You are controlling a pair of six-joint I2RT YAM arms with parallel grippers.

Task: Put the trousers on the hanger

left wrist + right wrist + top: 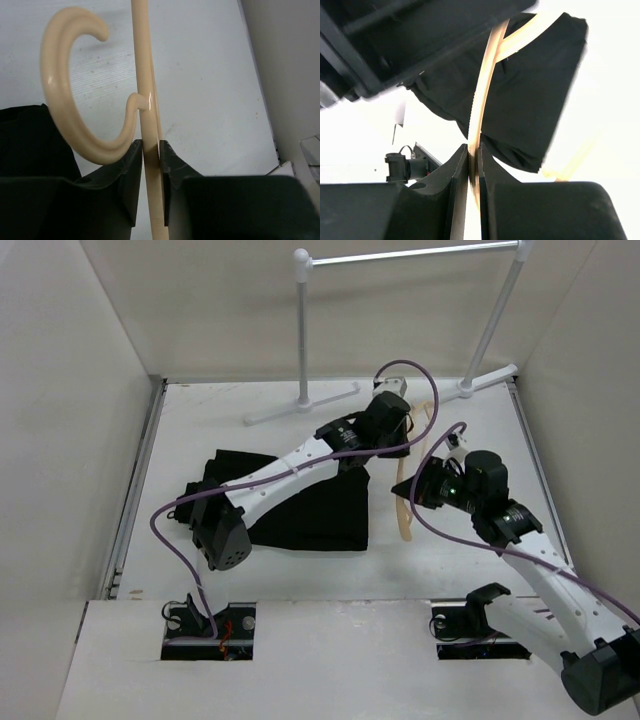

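Hanger (144,75): stiff, light, probably slick plastic. Left end effector (151,150) and right end effector (473,152) each pinch it. Trousers (320,510): limp; grasp by an edge.

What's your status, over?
Shut on hanger: left gripper, right gripper. Black trousers heaped on table, not on hanger. Above them, left arm.

My left arm (290,475) lies diagonally over the trousers (320,515) and blocks the middle of the table. The hanger (404,518) fills the gap between the cloth and my right arm (540,560). The rail stand (303,330) and its feet bar the back. I see bare table (200,420) at back left and along the near edge.
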